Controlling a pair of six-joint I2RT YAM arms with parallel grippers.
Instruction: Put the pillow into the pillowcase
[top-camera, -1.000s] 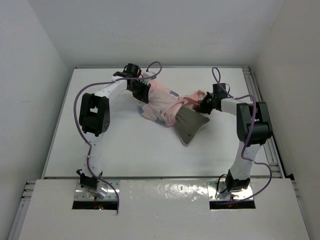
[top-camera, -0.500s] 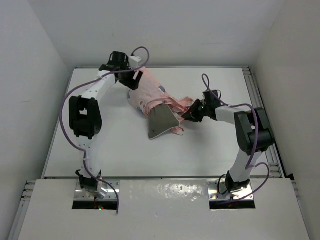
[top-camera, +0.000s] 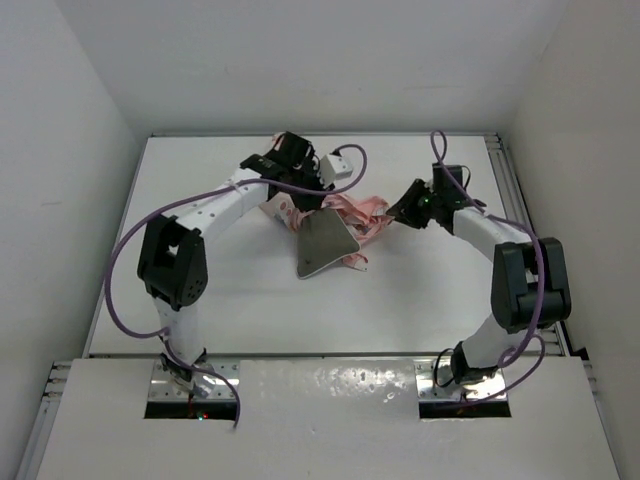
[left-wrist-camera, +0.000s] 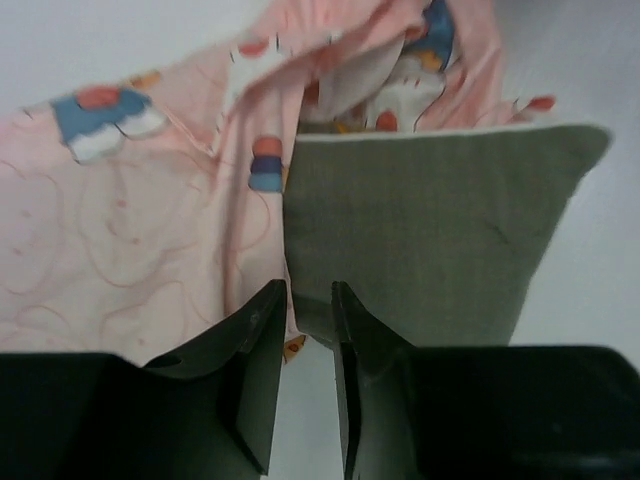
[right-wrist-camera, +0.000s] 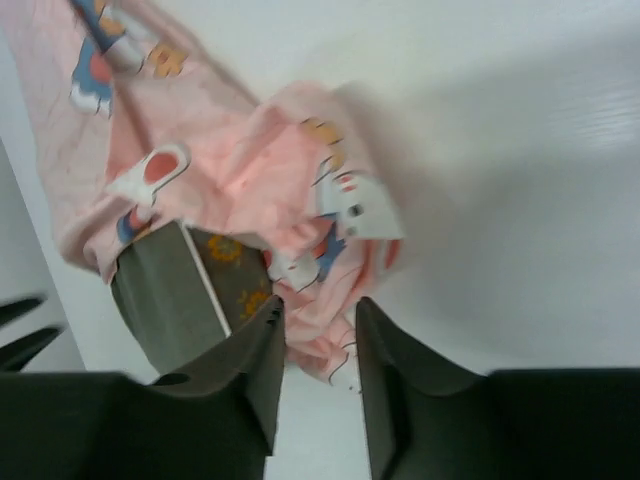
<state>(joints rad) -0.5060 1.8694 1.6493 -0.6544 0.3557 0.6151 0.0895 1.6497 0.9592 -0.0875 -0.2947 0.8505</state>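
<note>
Left gripper (left-wrist-camera: 308, 288) hovers nearly closed at a corner of the pillow (left-wrist-camera: 420, 230); I can't tell whether it pinches anything. From there the pillow juts near-left out of the bunched pillowcase (left-wrist-camera: 120, 240), long axis far-to-near. Right gripper (right-wrist-camera: 318, 305), jaws parted and empty, sits right of the pillowcase, farther off.

Pillowcase (top-camera: 352, 207): lay bunched on the table (top-camera: 200, 290), mid-width, nearer the far edge.
Pillow (top-camera: 324, 245): far end in the pillowcase, rest jutting toward the near edge.
Left gripper (left-wrist-camera: 310, 292): at pillow's far-left.
Right gripper (right-wrist-camera: 318, 308): at pillowcase's right end.
</note>
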